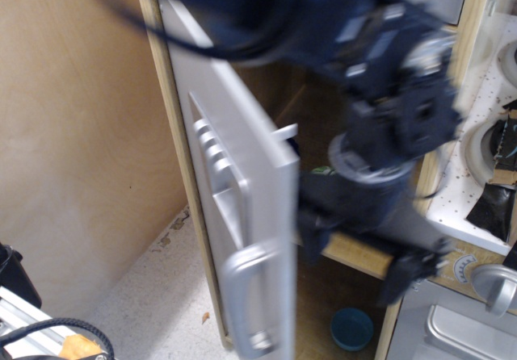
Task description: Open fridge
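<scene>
The fridge's grey door [242,126] stands swung far open on its left hinges and shows nearly edge-on, with the recessed knob panel [216,170] and the vertical silver handle [246,295] on its outer face. The light wood frame [166,110] and dark interior [323,110] show behind it. My gripper [359,257] is motion-blurred, inside the opening just right of the door's free edge. Its fingers [311,240] look spread and hold nothing. Whether the left finger touches the door's inner side is not clear.
A blue bowl [352,328] lies on the fridge floor below a wooden shelf [359,255]. A silver oven door [452,332] with a round knob [494,286] is at lower right, under a white counter [472,207]. A wooden wall [73,134] stands at the left, and cables [32,332] lie at lower left.
</scene>
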{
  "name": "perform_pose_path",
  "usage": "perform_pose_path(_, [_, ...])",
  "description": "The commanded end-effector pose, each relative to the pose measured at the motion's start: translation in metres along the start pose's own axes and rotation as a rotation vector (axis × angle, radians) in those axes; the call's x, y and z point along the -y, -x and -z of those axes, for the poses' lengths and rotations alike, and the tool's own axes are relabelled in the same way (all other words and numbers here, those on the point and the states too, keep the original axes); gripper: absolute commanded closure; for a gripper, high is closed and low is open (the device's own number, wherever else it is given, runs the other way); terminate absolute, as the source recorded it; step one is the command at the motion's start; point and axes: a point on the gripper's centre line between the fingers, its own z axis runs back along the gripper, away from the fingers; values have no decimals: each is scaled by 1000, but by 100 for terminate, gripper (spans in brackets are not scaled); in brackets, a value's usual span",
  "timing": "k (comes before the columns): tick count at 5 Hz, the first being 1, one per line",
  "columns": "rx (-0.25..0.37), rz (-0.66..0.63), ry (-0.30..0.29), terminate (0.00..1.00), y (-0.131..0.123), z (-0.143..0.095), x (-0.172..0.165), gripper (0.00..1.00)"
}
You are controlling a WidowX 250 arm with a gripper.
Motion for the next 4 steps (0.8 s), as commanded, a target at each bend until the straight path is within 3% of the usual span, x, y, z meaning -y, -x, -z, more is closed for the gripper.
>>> perform_pose_path(1, [31, -72, -61, 0, 29, -15, -36, 0])
perform_pose_path(3, [15, -30, -48, 0, -1, -14, -92, 0])
perform_pose_path(4, [47, -3, -66, 0, -19, -15, -118, 0])
